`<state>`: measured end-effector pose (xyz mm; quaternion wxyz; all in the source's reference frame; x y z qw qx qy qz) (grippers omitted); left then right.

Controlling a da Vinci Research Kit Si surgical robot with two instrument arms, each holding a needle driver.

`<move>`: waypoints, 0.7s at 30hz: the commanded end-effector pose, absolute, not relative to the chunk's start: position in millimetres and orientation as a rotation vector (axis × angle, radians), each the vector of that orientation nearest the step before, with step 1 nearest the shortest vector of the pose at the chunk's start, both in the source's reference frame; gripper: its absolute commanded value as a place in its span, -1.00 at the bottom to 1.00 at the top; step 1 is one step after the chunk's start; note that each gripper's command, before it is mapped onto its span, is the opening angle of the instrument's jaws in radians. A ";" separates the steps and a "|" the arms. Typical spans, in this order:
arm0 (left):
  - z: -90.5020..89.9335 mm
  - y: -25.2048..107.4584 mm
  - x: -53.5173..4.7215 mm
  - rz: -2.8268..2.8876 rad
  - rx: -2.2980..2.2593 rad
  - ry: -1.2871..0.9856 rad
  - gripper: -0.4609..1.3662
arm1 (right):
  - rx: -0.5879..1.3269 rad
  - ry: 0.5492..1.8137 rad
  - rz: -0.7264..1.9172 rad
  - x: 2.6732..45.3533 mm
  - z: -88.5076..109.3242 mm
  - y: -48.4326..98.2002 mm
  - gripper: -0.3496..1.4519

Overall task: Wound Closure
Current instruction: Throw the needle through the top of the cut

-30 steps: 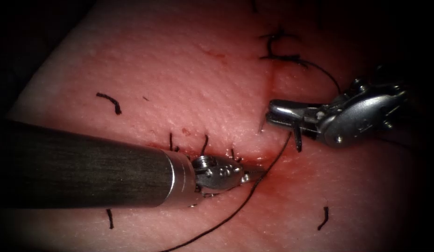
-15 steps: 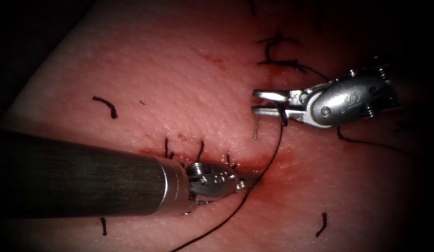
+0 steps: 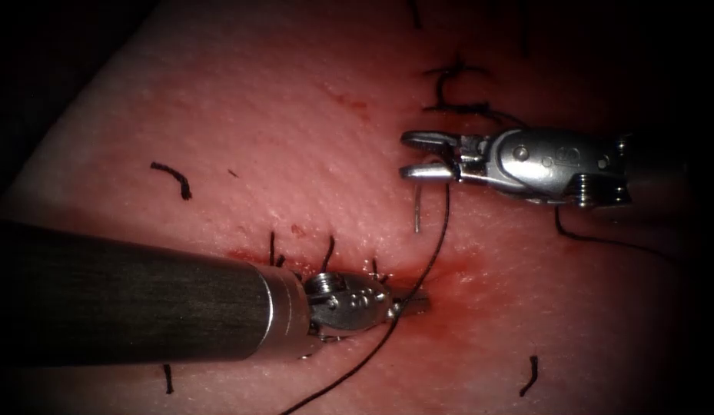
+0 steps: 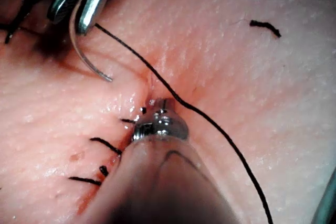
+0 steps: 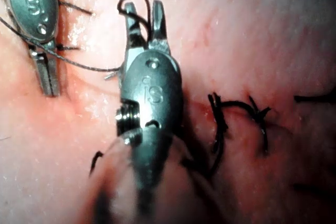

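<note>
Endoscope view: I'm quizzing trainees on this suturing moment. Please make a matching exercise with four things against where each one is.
Things:
1. needle
2. left tool
3. thread
4. cut end of thread

Places:
A. lies loose on the tissue, apart from both tools
B. hangs from the right tool, clear of the tissue
C. tips at the cut, in the red fluid
D. runs from the right tool down past the left tool's tips

Pairs: 1-B, 2-C, 3-D, 4-A
</note>
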<state>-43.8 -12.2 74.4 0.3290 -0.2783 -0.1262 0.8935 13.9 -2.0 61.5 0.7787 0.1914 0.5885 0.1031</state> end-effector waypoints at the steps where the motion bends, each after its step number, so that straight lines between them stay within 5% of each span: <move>1: 74.4 -12.3 -43.8 2.339 -0.734 -0.344 -0.88 | 0.443 1.254 0.237 13.9 61.6 -2.0 -1.00; 21: 74.4 -12.4 -43.0 2.356 -0.727 -0.351 -0.87 | 0.909 0.999 0.519 14.1 65.5 -1.6 -1.00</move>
